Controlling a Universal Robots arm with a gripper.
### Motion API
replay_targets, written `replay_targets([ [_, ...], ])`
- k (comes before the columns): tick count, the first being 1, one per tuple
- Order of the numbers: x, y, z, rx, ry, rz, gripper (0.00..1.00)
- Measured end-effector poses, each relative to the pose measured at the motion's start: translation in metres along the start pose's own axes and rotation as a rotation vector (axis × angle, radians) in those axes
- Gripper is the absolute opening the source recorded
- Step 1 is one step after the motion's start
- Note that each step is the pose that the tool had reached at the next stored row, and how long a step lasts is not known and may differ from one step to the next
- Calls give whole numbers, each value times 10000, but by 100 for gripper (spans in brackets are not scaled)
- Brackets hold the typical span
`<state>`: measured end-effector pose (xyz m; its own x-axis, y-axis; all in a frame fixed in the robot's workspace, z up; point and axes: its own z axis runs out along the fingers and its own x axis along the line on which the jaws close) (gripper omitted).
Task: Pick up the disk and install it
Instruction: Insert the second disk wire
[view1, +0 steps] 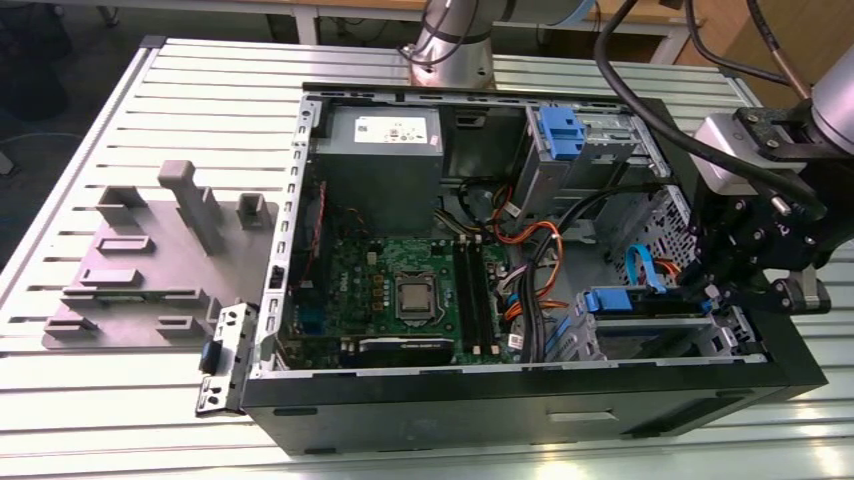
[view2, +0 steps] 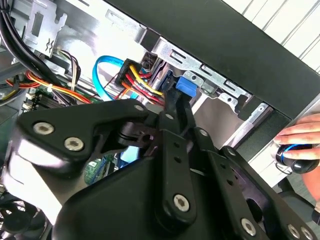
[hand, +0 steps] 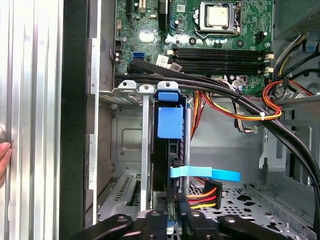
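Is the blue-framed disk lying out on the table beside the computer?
No. In the first wrist view the disk stands on edge inside the metal drive cage of the open computer case, just beyond the gripper.

Black gripper (view1: 727, 295) hangs low at exterior view's right, wrist above it, fingers (view2: 175, 107) drawn narrow together in second wrist view. Person's hand (view2: 300, 142) nearby.

"DELL" is legible on the green motherboard; the power-supply box (view1: 378, 150) carries a white sticker too small to read.
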<state>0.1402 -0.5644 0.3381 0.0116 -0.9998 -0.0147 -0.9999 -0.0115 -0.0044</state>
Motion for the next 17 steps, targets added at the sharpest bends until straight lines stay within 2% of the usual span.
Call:
replay_targets([
  [1,0,0,0,0,0,0,24],
  [7,-1,0,36,0,3,0,24],
  [17,-1,1,43,1,5,0,22],
])
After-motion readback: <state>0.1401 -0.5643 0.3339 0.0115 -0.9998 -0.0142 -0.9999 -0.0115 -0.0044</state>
